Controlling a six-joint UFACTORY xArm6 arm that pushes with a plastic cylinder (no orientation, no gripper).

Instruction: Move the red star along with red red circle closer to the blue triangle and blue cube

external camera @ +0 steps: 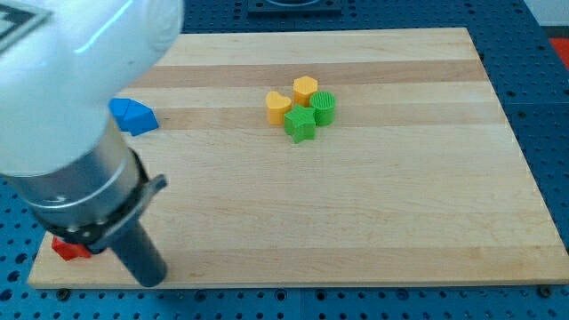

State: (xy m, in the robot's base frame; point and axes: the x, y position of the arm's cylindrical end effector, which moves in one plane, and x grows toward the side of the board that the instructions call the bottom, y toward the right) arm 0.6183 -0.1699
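Pale wood desk [373, 222], striped lengthwise, sits on a blue perforated base. Arm housing, white and grey, fills the 9 to 11 o'clock part of the view; its dark rod runs down toward 7 o'clock, and my tip [153, 277] appears to rest near the desk's bottom edge, though the very end is hard to make out. No jaws on this rig, so nothing is gripped; the rod is bare. Red block [69, 248], shape not readable, peeks out at 8 o'clock just beside the rod, mostly hidden by the arm; whether it is the star or the circle I cannot tell, and a second red piece does not show. Blue triangle [133, 116] lies at 10 o'clock, in full view, well apart from the tip. Blue cube partly visible, just left of the triangle at the housing's edge. Cluster just above centre, toward 12 o'clock: yellow heart [278, 106], yellow hexagon [306, 90], green star [300, 126], green ribbed cylinder [324, 108], all touching or nearly so.
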